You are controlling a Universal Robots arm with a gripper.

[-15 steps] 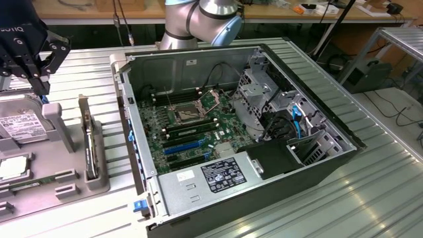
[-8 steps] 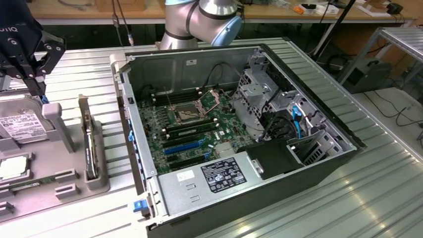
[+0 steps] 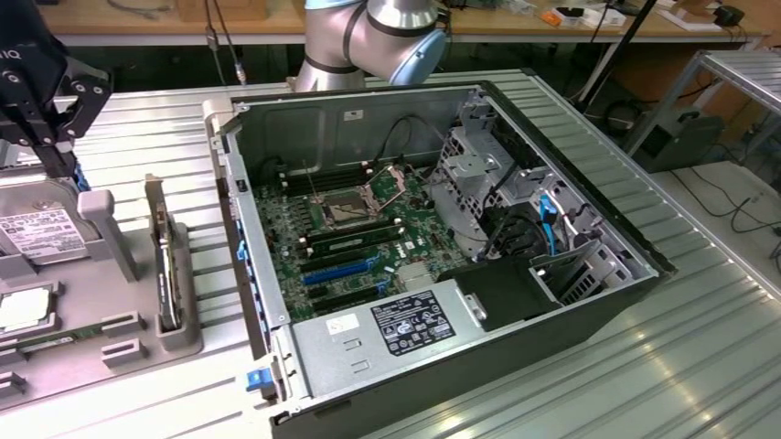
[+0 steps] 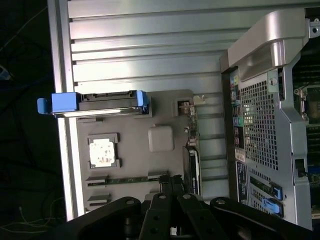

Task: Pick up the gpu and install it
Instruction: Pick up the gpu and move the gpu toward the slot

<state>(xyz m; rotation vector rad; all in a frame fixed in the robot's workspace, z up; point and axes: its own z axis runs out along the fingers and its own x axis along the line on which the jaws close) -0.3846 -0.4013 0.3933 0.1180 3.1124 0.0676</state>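
Pincer [image 3: 55, 154]: closing on nothing; hanging above the grey tray [image 4: 125, 125], near one end of the gpu.
Gpu [image 3: 165, 265]: standing on edge in its tray slot, presenting its top edge for gripping.
Case [image 3: 293, 128]: lying open on its side, exposing the motherboard [image 3: 354, 229] for access from above.

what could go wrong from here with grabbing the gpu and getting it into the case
1. The hand is shut and hangs over the tray by the hard drive; lowered like this it could strike a part instead of gripping the gpu.
2. The gpu stands thin and edge-on beside the case wall; a skewed grip might tip it or bump the wall.
3. Cables near the motherboard slots may snag the card.
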